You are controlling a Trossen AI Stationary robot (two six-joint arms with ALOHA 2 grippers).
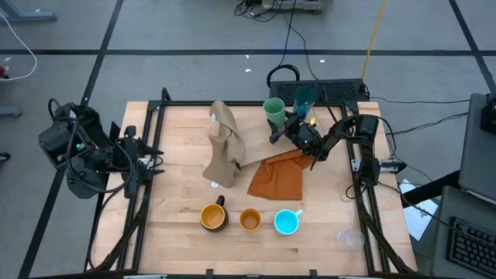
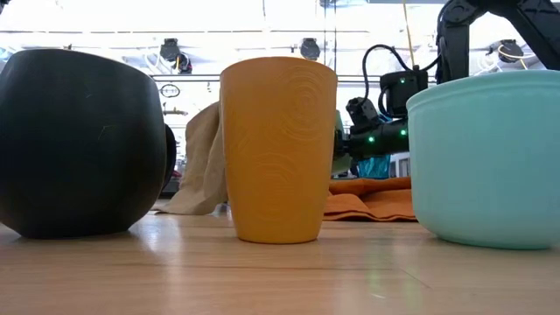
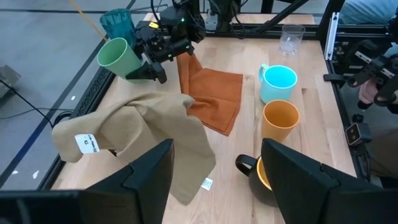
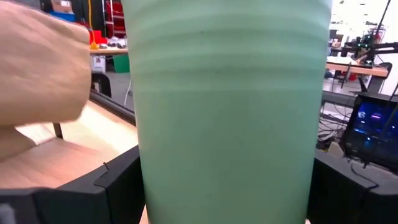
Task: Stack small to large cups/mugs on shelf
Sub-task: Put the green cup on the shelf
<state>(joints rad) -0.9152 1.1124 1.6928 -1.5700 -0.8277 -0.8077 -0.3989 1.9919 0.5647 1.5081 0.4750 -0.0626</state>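
Up at the far edge of the surface point(image 1: 178, 225), right end effector point(image 1: 279, 128) clamped on the light green cup point(image 1: 273, 111), pale, ribbed, empty, tilted, just beside the tall teal tumbler point(image 1: 304, 97). Nearer, in a row: yellow mug point(image 1: 213, 217), orange cup point(image 1: 249, 220), cyan mug point(image 1: 287, 222), all empty. Left end effector point(image 3: 214, 180) partly open at the left edge
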